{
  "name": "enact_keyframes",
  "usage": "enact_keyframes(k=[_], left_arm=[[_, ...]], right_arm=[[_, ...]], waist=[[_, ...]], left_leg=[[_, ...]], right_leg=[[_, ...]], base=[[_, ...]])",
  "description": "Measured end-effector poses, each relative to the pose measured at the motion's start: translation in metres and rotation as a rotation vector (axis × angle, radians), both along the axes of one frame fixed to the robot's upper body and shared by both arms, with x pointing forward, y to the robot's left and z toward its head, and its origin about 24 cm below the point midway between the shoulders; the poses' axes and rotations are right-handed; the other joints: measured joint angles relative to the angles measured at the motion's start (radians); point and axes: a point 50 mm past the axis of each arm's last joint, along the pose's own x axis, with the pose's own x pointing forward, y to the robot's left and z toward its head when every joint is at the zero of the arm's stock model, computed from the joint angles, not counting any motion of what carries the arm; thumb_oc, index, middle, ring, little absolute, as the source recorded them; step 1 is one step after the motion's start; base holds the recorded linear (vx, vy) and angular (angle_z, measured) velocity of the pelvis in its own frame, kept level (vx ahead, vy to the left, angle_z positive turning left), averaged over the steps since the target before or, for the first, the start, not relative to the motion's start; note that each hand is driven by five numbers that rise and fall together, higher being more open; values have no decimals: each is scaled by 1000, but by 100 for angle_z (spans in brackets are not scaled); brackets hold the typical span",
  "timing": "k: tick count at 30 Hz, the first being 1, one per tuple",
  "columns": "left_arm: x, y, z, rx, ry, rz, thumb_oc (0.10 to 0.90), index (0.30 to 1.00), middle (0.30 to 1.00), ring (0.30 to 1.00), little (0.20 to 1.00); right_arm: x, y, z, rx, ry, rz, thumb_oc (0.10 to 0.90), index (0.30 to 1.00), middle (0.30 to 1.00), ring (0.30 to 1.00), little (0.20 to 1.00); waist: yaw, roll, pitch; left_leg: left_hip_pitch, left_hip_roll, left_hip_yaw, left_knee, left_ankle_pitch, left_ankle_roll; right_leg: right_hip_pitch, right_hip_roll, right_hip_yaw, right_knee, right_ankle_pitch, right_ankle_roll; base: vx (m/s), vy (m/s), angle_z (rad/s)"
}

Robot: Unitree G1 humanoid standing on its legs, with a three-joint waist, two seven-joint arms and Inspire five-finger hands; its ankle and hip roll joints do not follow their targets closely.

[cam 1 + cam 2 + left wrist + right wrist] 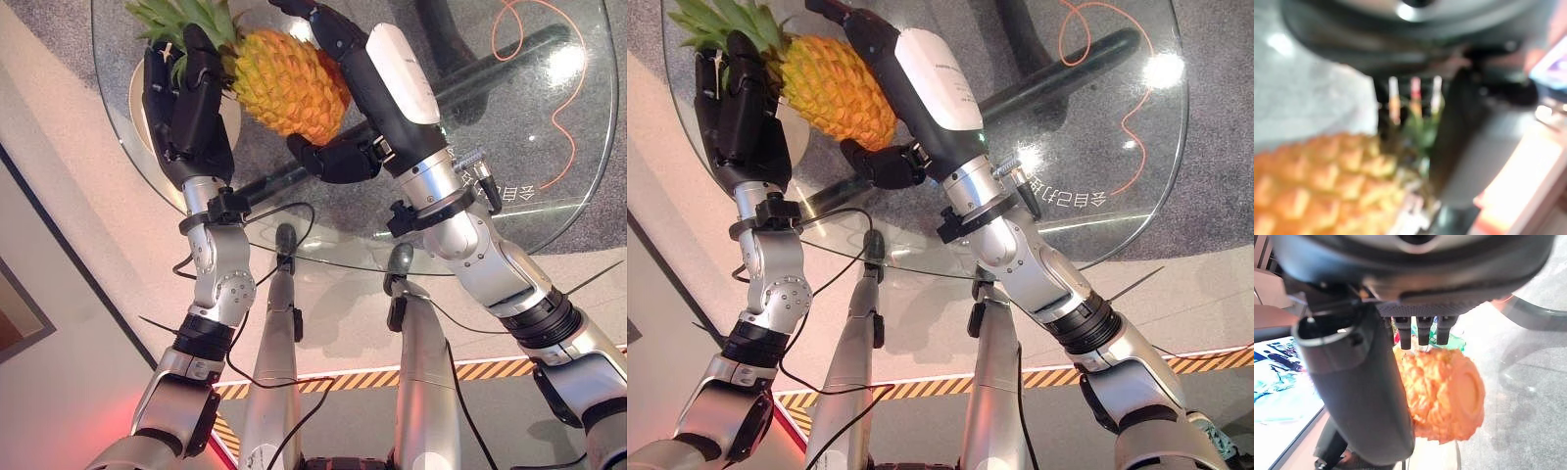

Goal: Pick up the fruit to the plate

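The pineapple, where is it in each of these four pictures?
Left eye view: pineapple at top centre, between the left hand and right hand, above the glass table.
Right eye view: top left, between the same hands.
Left wrist view: lower left, blurred.
Right wrist view: centre, base end facing the camera.
Shared landmark: its green crown.
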Motion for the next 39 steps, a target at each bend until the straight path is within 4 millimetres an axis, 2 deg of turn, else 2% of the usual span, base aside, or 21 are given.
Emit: enact_keyframes(k=[6, 11, 19, 29, 34, 39], left_arm=[[0, 17, 1, -83, 21, 101, 100, 300, 300, 300, 200], [-3, 33, 3, -163, 3, 176, 100, 300, 300, 300, 200], [1, 34, 6, -216, 38, 217, 100, 300, 300, 300, 200], [6, 35, 6, -180, 85, 338, 100, 300, 300, 300, 200], [11, 37, 7, -153, 106, 408, 100, 300, 300, 300, 200], [10, 48, 9, -124, 118, 517, 100, 300, 300, 300, 200]], right_arm=[[9, -8, -2, 13, 10, -60, 800, 900, 900, 900, 900], [14, -21, 7, 51, -5, -113, 800, 900, 900, 900, 900], [13, -21, 9, 57, -16, -113, 800, 900, 900, 900, 900], [20, -26, 14, 99, -31, -163, 800, 900, 900, 900, 900], [33, -43, 7, 189, -3, -252, 800, 900, 900, 900, 900], [39, -71, 1, 311, -30, -383, 800, 900, 900, 900, 900]], waist=[[-1, 0, 0], [3, 0, 0], [0, 0, 0], [0, 0, 0], [-3, 0, 0], [-18, 0, 0]], left_leg=[[-2, 0, 0, 0, 0, 0], [-2, 0, 0, 0, 0, 0], [-12, 0, 0, 0, 0, 0], [-15, 0, 0, -1, 0, 0], [-15, 0, 1, -2, 0, 0], [-20, 0, 2, -7, 0, 0]], right_leg=[[-2, 0, 0, 0, 0, 0], [-3, 0, 0, 0, 0, 1], [-13, 0, 0, 1, -1, 1], [-17, -1, 1, 2, -1, 1], [-18, -1, 2, 1, -1, 1], [-24, 0, 2, -2, -1, 1]], base=[[0, 0, 0], [0, 0, 0], [0, 0, 0], [0, 0, 0], [0, 0, 0], [-1, 6, 0]])
